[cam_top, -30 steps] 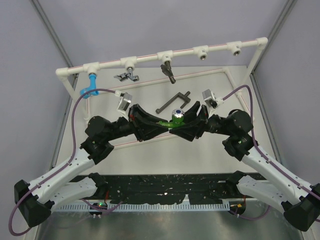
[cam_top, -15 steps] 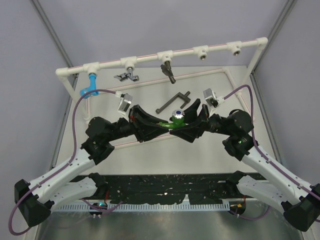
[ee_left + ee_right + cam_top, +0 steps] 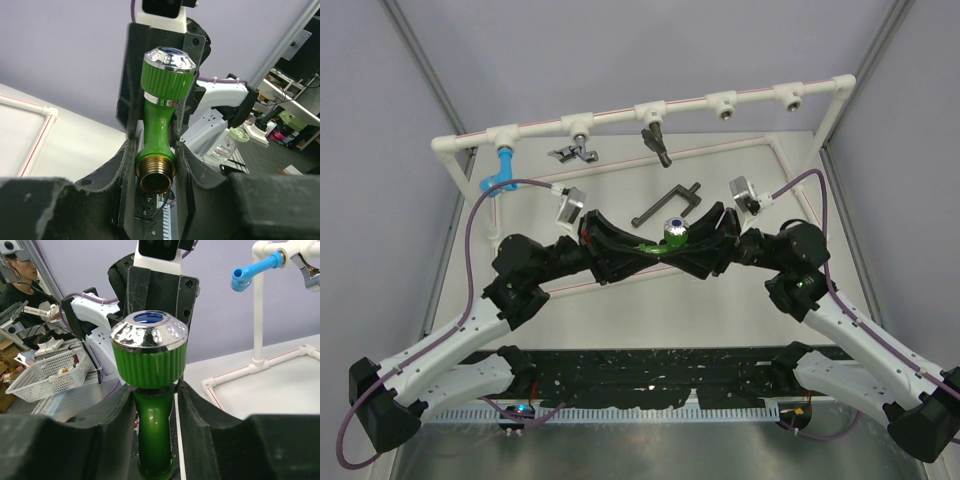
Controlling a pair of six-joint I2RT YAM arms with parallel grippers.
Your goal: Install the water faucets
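The green faucet (image 3: 672, 230) with a shiny round knob is held in the air mid-table between both grippers. My left gripper (image 3: 650, 248) is shut on its collar just above the brass thread (image 3: 156, 175); the knob (image 3: 167, 70) points away from it. My right gripper (image 3: 688, 250) is open, its jaws loosely round the green neck (image 3: 152, 430) below the knob (image 3: 149, 352), with a thin gap on one side. The blue faucet (image 3: 498, 170) sits in the leftmost socket. The chrome faucet (image 3: 572, 152) and the bronze faucet (image 3: 655, 140) are under the two sockets beside it.
The dark T-handled faucet (image 3: 667, 205) lies on the table just behind the grippers. The white pipe frame (image 3: 620, 118) spans the back, with two bare sockets (image 3: 722, 105) at its right. A white floor pipe with a red stripe (image 3: 235, 374) runs past the right gripper.
My right gripper has closed slightly while the green faucet stayed in place. The left arm has not moved.
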